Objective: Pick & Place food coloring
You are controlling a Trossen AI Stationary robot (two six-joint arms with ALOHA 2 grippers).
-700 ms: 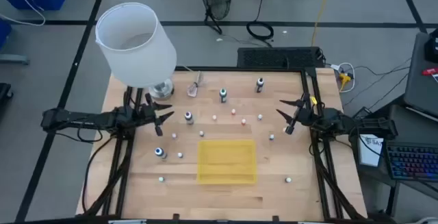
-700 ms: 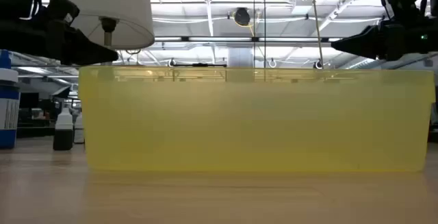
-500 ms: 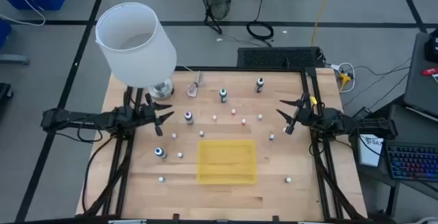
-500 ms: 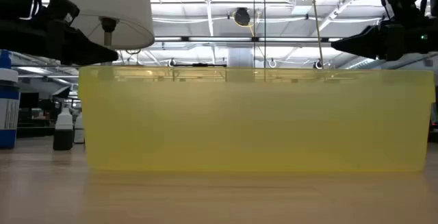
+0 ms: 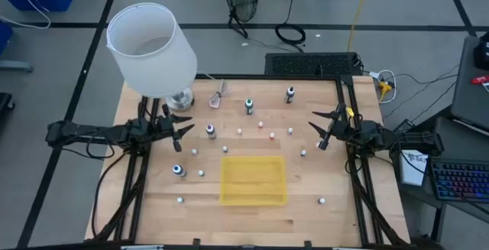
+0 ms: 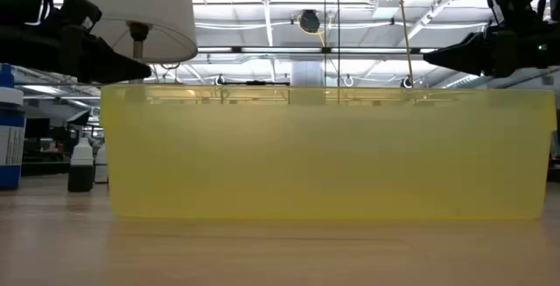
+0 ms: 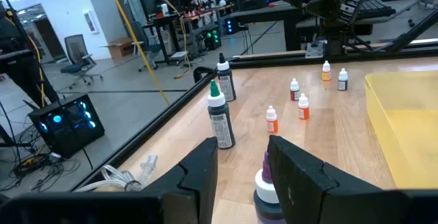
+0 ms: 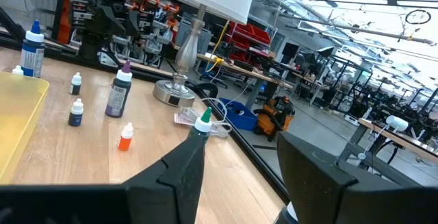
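The food coloring bottles stand upright, scattered over the wooden table. In the high view the dark-bodied ones are a purple-capped bottle (image 5: 210, 131), a green-capped bottle (image 5: 249, 105), a far bottle (image 5: 290, 94) and a blue-tinted bottle (image 5: 179, 171). Several tiny whitish and reddish bottles (image 5: 272, 136) stand between them. My left gripper (image 5: 183, 128) hovers open at the table's left side, just short of the purple-capped bottle (image 7: 267, 186). My right gripper (image 5: 320, 130) hovers open at the right side, pointing toward the green-capped bottle (image 8: 203, 120).
A flat yellow tray (image 5: 254, 180) lies near the table's near edge and fills the low view (image 6: 328, 155). A lamp with a white shade (image 5: 151, 45) stands on its base (image 8: 179, 90) at the far left corner. A clear pinkish object (image 5: 218, 99) lies beside it.
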